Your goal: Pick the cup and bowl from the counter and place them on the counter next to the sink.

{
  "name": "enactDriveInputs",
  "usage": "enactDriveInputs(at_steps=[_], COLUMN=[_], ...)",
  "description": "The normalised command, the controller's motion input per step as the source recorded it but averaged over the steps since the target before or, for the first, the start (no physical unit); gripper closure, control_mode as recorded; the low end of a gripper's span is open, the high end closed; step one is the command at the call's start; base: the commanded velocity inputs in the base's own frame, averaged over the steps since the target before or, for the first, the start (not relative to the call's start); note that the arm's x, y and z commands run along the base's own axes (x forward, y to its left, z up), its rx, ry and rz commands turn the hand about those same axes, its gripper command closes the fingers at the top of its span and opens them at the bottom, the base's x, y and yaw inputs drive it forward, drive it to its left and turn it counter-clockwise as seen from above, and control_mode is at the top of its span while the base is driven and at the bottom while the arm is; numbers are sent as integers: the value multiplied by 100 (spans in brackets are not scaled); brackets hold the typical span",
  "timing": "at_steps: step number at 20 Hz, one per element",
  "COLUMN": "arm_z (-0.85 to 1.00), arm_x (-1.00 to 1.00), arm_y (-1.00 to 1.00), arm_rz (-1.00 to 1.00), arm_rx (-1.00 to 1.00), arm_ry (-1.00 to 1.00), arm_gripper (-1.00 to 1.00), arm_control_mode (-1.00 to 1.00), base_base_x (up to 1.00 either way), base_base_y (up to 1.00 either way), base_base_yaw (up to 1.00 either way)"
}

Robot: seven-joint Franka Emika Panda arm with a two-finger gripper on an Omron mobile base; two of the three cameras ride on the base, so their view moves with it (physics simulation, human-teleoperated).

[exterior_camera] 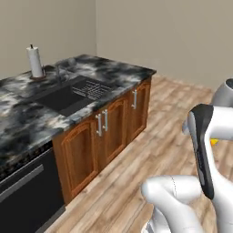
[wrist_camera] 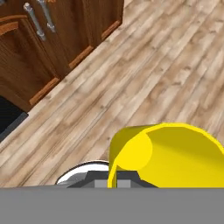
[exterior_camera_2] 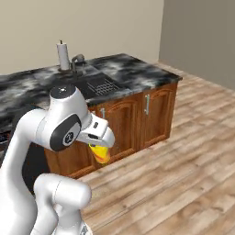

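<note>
Carrying: the cup (wrist_camera: 166,153), clenched in my gripper (exterior_camera_2: 102,153), jaws shut on its wall.
Cup position: out over the wood floor (wrist_camera: 166,57), well short of the sink (exterior_camera_2: 94,86).
Bowl: I cannot tell where it sits.
Doing it well: I'd keep the cup level, clear the cabinets (exterior_camera: 109,127), lower onto bare counter (exterior_camera_2: 133,69) beside the sink.

The counter (exterior_camera: 113,70) (dark veined marble) carries 1 paper towel roll (exterior_camera: 34,62) beside the sunken sink (exterior_camera: 68,96)
</note>
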Motion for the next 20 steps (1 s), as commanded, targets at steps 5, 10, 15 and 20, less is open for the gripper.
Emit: enactDriveInputs(at_steps=[5,10,15,20], arm_z=[0,0,0,0], arm_x=[0,0,0,0], arm_y=[0,0,0,0], arm_rz=[0,0,0,0], arm_rx=[0,0,0,0], arm_ry=[0,0,0,0], arm_gripper=[100,100,100,100], arm_control_mode=[100,100,100,100], base_base_x=[43,91,100,63], base_base_y=[-24,-45,-95,-64], base_base_yaw=[88,72,27,5])
